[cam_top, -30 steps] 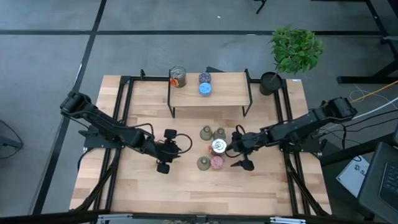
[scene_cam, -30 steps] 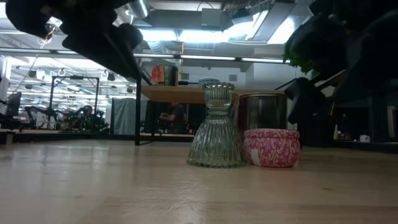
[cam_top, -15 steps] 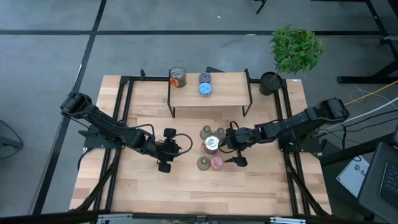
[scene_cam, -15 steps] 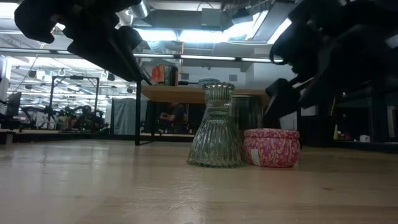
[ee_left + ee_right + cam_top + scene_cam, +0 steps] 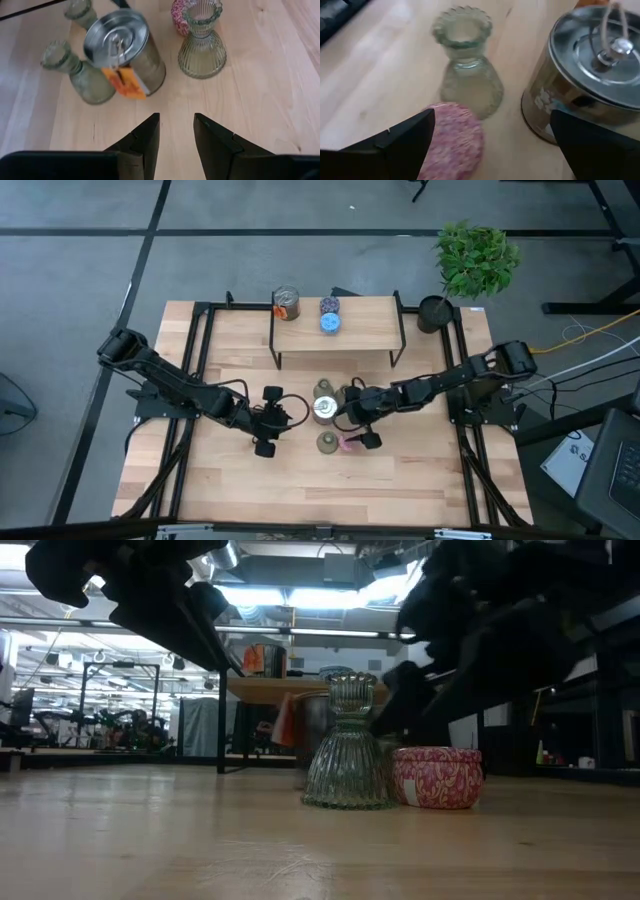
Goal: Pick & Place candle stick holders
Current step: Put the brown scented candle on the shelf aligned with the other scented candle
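The right gripper, fingers spread wide, hovers mid-table with the silvery can beside one finger; left gripper waits open nearby.

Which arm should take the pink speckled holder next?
Right. The pink holder sits by the open fingers of the right gripper; from the left gripper it lies behind a green vase.

Light wooden table carrying a small raised shelf at the back, with mid-table 3 green glass vase holders, 1 pink tin, 1 silvery can.
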`<move>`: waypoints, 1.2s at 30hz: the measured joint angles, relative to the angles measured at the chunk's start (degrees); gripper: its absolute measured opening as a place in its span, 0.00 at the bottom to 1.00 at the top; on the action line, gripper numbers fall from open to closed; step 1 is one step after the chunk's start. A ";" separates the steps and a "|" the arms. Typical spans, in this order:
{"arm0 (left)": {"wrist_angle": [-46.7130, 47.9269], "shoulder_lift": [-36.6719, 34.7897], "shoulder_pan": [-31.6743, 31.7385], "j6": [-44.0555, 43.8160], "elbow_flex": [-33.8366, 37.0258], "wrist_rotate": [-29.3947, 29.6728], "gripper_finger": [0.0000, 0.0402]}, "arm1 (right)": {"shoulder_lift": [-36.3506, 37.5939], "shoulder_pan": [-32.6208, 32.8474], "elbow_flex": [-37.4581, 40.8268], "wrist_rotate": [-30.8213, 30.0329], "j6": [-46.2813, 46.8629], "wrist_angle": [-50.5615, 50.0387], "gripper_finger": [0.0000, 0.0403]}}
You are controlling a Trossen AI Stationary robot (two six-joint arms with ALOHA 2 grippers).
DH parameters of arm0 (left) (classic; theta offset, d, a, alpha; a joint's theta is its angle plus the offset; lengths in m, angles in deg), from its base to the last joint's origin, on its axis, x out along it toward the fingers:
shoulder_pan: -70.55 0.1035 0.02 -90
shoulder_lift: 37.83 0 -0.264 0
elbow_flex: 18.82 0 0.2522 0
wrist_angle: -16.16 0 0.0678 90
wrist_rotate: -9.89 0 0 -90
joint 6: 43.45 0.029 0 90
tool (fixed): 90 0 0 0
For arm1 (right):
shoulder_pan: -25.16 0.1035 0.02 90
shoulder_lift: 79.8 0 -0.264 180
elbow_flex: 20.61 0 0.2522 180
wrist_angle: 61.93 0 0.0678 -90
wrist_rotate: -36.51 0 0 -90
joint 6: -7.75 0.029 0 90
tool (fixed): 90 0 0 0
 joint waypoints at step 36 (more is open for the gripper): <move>-21.43 9.09 1.62 19.87 0.11 3.33 0.29 | 17.23 -0.16 -7.91 6.37 -9.20 -26.10 0.99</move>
